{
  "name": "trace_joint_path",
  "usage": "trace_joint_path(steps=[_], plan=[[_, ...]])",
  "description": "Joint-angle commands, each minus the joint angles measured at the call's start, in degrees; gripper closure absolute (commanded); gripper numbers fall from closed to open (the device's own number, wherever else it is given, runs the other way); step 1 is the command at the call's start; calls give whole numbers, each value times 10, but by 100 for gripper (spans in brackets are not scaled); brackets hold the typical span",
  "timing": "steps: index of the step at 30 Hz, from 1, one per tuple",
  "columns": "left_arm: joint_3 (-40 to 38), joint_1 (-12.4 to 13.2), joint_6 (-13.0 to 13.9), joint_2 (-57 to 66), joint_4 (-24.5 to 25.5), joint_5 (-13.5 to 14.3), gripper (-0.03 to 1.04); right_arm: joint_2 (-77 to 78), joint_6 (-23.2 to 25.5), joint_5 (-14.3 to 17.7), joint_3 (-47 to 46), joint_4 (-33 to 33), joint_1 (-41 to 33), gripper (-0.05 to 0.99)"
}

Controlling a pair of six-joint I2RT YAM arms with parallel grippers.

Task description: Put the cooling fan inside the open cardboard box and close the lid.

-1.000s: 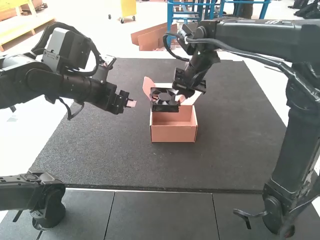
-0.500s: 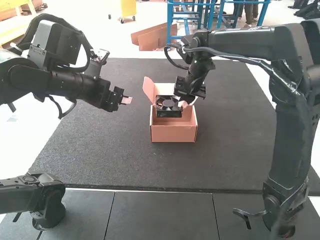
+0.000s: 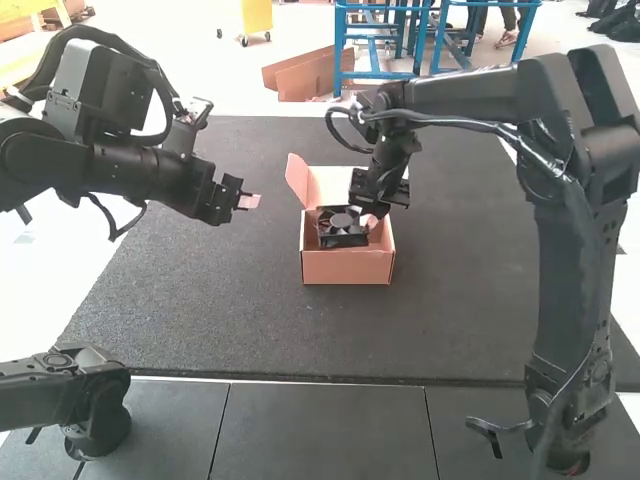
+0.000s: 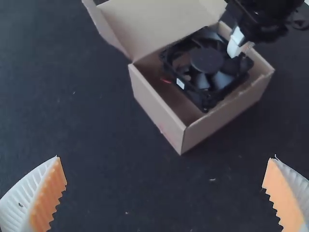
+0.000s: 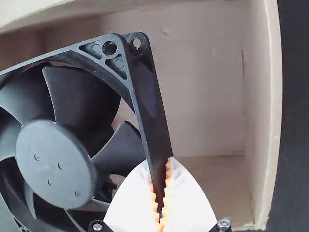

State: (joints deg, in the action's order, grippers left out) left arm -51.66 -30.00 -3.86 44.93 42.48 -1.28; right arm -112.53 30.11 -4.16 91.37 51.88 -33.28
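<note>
1. Partway down in the open cardboard box (image 3: 348, 264), the cooling fan (image 3: 343, 224) sat tilted, blades facing up, with its higher edge near the rim.
2. The lid (image 3: 300, 178) stood raised at the box's far side, clear of the opening.
3. My right tool (image 5: 160, 191) pinched the fan's frame wall on the right side.
4. To finish this step well, I judged I should lower straight until the frame lay flat on the box floor, keep it off the side walls, and only then let go.
5. Releasing too soon risked the fan wedging on a corner and blocking the lid.
6. My left tool (image 3: 243, 201) hung spread wide, well apart from the box on its left side, handy for folding the lid afterwards.
7. The box stood mid-desk (image 3: 200, 300) on the dark mat.
</note>
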Motion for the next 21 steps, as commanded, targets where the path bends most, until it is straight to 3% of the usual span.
trace_joint_path(steps=[1, 11, 13, 19, 21], plan=[[-20, -1, 6, -12, 0, 3, 5, -9, -9, 10, 0, -5, 10, 95], [-20, -1, 5, -12, -11, 3, 5, -32, -6, 6, -6, -34, 11, 95], [-21, -1, 2, -12, -20, 5, 5, -33, -2, -19, -1, -37, 17, 82], [-20, 2, 0, -24, -77, 18, 5, -30, -15, -37, 28, -31, 32, 42], [-20, 2, 0, -22, -87, 23, 5, -29, -27, -41, 50, -21, 36, 35]])
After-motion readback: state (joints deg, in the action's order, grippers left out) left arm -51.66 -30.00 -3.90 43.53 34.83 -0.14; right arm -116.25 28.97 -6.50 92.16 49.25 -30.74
